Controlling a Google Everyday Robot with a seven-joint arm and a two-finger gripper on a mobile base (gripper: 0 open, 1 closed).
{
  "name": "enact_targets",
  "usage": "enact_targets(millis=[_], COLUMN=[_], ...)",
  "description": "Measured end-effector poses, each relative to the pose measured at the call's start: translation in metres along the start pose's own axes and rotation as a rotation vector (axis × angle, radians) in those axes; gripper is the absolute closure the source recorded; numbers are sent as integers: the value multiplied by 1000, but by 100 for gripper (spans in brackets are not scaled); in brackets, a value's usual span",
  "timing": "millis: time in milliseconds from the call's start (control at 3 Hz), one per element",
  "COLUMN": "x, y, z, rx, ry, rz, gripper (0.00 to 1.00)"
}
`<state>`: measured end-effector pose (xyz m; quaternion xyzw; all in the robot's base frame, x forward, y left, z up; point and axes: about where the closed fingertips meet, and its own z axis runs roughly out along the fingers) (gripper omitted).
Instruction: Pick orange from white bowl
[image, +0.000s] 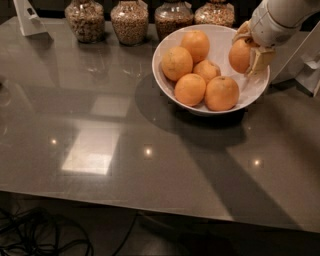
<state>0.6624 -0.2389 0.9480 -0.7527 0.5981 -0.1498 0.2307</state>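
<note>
One orange: clamped in gripper, raised by white bowl rim
Left: carry it clear of bowl

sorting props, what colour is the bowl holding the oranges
Glossy white bowl, clearest in the camera view; the hand grips an orange at its right rim.

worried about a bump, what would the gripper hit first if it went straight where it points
The gripper, shut on the orange, points down into the white bowl. Probably the bowl's right inner wall first, or the front-right orange; depth is unclear.
</note>
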Motion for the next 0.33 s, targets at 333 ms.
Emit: enact_targets(millis=[333], x=[-5], y=[-2], z=[-32], rx=[30], ry=[-75], rz=[27], gripper=[100])
